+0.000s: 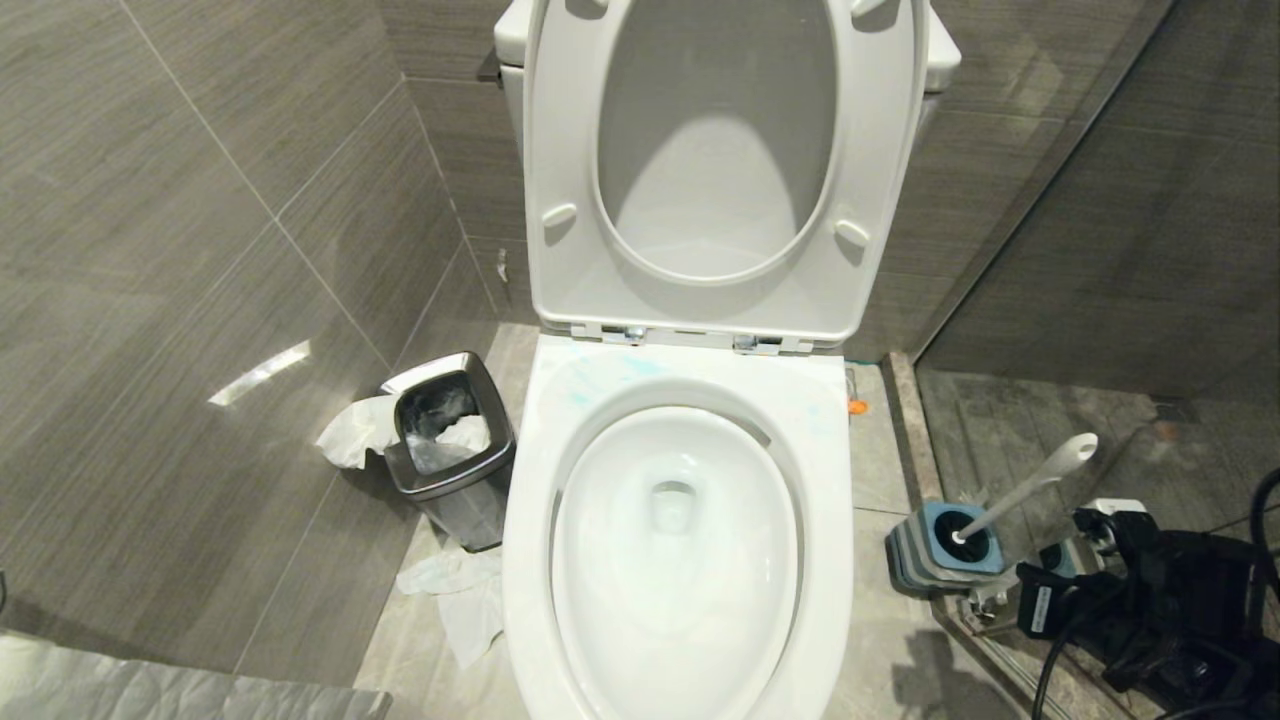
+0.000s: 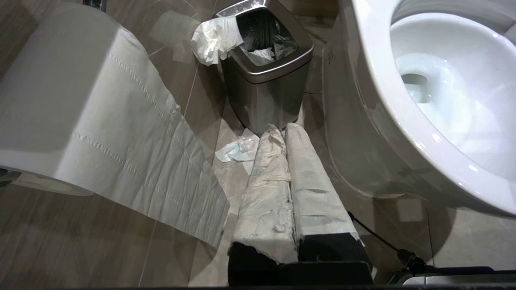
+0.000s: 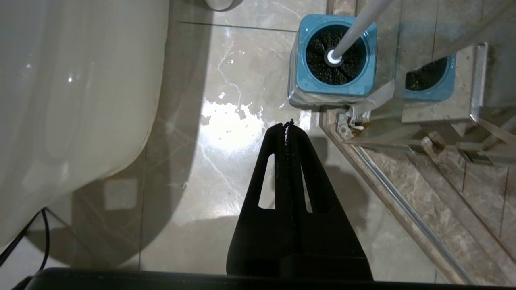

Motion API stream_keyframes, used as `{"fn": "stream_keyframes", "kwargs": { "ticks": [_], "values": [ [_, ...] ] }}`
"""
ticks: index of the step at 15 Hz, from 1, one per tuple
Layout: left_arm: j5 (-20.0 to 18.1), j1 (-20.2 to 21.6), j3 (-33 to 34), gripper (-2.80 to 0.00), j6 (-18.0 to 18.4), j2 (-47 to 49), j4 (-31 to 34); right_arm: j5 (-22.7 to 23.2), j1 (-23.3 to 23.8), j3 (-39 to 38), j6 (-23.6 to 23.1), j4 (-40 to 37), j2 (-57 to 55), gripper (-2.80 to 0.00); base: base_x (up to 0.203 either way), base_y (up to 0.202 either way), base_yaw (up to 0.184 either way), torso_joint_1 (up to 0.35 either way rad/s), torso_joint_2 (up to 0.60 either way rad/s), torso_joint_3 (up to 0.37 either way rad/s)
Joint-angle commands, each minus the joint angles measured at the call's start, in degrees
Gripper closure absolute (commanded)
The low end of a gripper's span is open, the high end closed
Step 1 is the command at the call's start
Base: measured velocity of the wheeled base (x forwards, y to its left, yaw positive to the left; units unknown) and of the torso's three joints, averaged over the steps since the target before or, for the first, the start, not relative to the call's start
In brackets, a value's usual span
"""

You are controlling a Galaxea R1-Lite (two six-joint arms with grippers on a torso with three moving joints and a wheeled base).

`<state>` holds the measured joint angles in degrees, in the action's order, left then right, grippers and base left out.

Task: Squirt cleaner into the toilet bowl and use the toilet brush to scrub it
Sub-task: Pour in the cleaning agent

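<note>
- Toilet bowl sits in the middle of the head view, white and shiny, with its seat and lid standing up against the tank.
- Pale teal cleaner shows as faint smears on the back of the rim, near the hinges.
- The toilet brush stands in its square blue holder on the floor to the right of the bowl. Its white handle leans up and to the right, and the black bristles sit down inside the holder.
- The right gripper points down at the wet floor tiles, near the holder but not touching it. Its black fingers are pressed together and hold nothing.
- The left gripper is low beside the bowl. Its fingers are wrapped in white paper, pressed together, and hold nothing.
- A small steel bin with tissue hanging out stands left of the bowl, with more tissue on the floor.
- A big toilet paper roll hangs close to the left wrist camera.
</note>
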<state>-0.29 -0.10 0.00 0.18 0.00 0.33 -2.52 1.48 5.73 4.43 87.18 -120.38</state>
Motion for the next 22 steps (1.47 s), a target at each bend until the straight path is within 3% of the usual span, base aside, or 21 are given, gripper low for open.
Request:
{"fn": "stream_keyframes", "kwargs": {
  "ticks": [1, 15, 22],
  "values": [
    [0.0, 0.0, 0.1, 0.00, 0.0, 0.1, 0.0, 0.1, 0.1, 3.1, 0.0, 0.5, -3.4, 0.00, 0.000, 0.000, 0.000, 0.000, 0.00, 0.000],
    [0.0, 0.0, 0.1, 0.00, 0.0, 0.1, 0.0, 4.2, 0.8, 20.2, -1.0, 0.5, -14.3, 0.00, 0.000, 0.000, 0.000, 0.000, 0.00, 0.000],
    [-0.1, 0.0, 0.1, 0.00, 0.0, 0.1, 0.0, 4.4, 1.8, 23.0, -2.7, 0.5, -16.5, 0.00, 0.000, 0.000, 0.000, 0.000, 0.00, 0.000]
  ]
}}
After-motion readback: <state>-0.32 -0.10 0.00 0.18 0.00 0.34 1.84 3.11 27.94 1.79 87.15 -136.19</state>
